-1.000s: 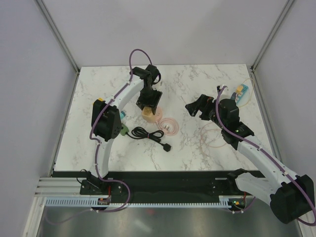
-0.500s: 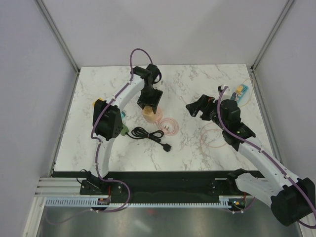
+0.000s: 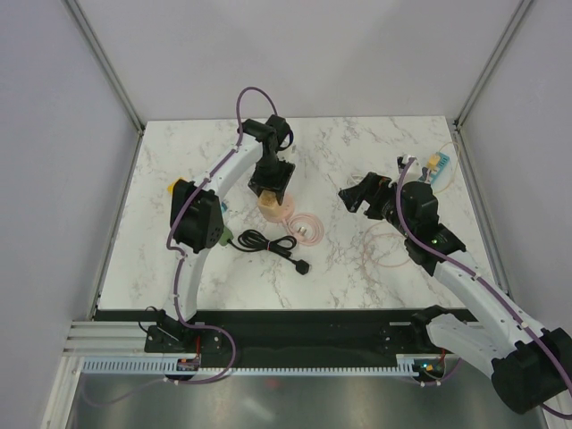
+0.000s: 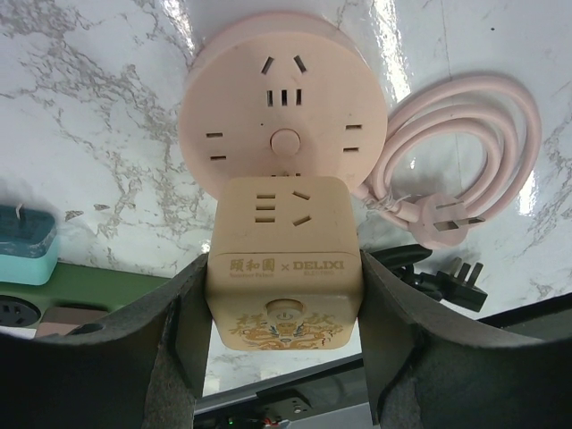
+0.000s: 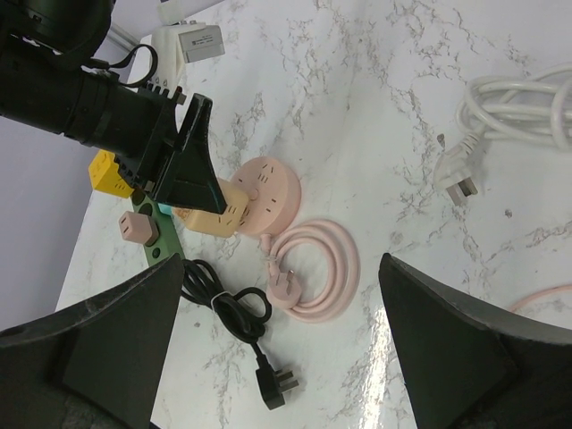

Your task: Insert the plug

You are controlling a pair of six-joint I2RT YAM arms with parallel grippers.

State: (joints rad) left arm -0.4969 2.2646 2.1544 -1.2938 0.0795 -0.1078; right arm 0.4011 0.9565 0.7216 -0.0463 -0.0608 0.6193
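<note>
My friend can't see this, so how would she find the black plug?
Look at the white marble table, near the middle, where a coiled pink cable lies. Just nearer the arms' bases, a black cord trails right and ends in the black plug. Neighbouring plugs are pink or white.

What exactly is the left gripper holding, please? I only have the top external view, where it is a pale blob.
Observer: The left gripper is clamped on a beige cube adapter printed DELIXI.
Operator: Where is it relative to the round pink socket?
Observer: Its far edge overlaps that socket's near rim; contact is unclear.
Operator: Is the right gripper carrying anything?
Observer: No, its fingers stand wide open and empty.
</note>
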